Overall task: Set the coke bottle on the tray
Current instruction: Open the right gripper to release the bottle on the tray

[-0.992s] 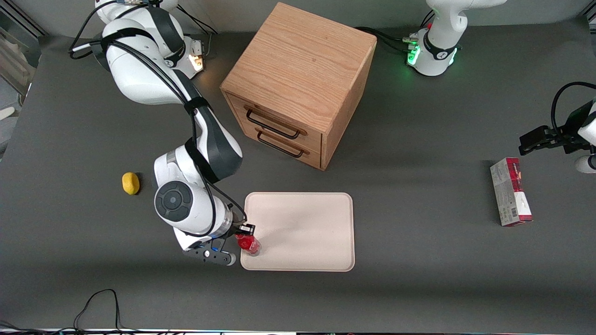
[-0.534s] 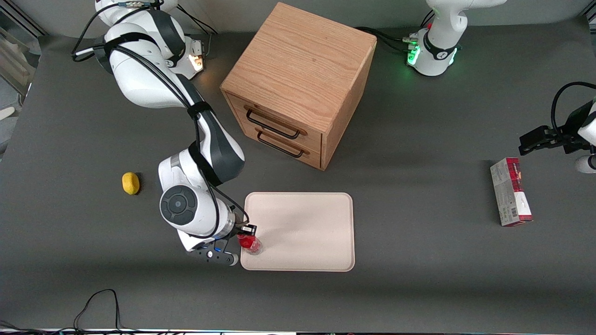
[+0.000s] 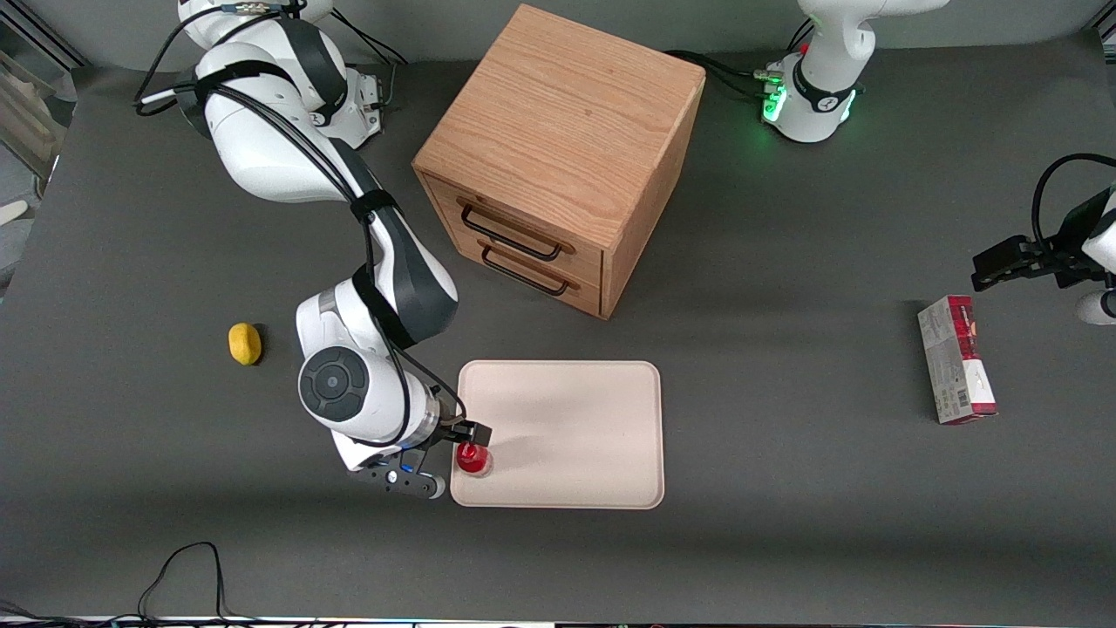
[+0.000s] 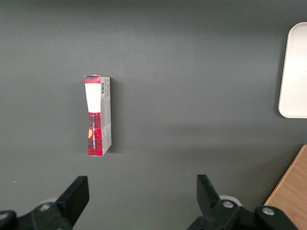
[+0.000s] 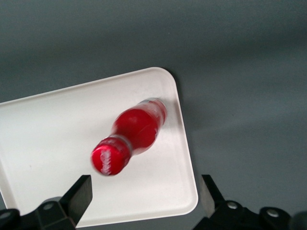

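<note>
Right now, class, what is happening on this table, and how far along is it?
The working arm's gripper hangs over the tray with its fingers open and apart from the coke bottle. The bottle stands on the tray near one corner, free of the fingers, so the placing looks done. A wooden drawer cabinet, a yellow lump and a carton lie elsewhere, untouched.

Even overhead light; soft shadows fall nearer the front camera from the oak drawer cabinet (image 3: 558,157). On the cream tray (image 5: 72,158), the small red bottle (image 5: 129,136) under the gripper (image 5: 144,201) looks motion-blurred.
</note>
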Motion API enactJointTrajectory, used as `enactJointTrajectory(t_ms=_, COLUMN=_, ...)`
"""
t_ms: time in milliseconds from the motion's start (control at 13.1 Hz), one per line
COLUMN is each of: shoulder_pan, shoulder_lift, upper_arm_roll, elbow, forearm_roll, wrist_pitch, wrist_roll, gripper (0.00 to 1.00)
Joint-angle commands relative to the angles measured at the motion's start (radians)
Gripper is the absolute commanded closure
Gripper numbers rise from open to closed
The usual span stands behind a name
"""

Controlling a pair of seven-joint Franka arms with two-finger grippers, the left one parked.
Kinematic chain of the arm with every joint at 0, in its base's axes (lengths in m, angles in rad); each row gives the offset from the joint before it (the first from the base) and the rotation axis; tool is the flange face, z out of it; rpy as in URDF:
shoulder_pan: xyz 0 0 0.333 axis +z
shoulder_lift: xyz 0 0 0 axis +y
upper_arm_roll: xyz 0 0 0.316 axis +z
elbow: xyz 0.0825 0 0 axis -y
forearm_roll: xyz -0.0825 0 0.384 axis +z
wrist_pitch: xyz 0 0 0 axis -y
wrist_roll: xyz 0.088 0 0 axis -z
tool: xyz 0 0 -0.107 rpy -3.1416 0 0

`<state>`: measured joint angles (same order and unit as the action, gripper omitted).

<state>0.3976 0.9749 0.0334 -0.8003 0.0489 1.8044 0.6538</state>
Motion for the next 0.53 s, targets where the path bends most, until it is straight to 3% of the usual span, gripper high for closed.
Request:
enactJointTrajectory(t_ms=0, shoulder_pan=0.004, shoulder_lift=-0.002, upper_arm_roll=-0.007, elbow=0.03, forearm_roll=-0.009, wrist_pitch=-0.029, wrist_roll=0.014, gripper=0.0)
enactJointTrajectory(t_ms=305, shoulder_pan=-0.061, shoulder_lift=-0.146, upper_arm_roll=-0.013, elbow=-0.055, forearm_roll=-0.009, wrist_pitch=-0.252, wrist_roll=-0.185, gripper=0.0)
enactJointTrajectory(t_ms=458, shoulder_pan=-0.124, shoulder_lift=-0.333, upper_arm_roll=-0.013, elbow=-0.275, forearm_roll=-0.009, wrist_pitch=-0.257, wrist_roll=-0.331, gripper=0.0)
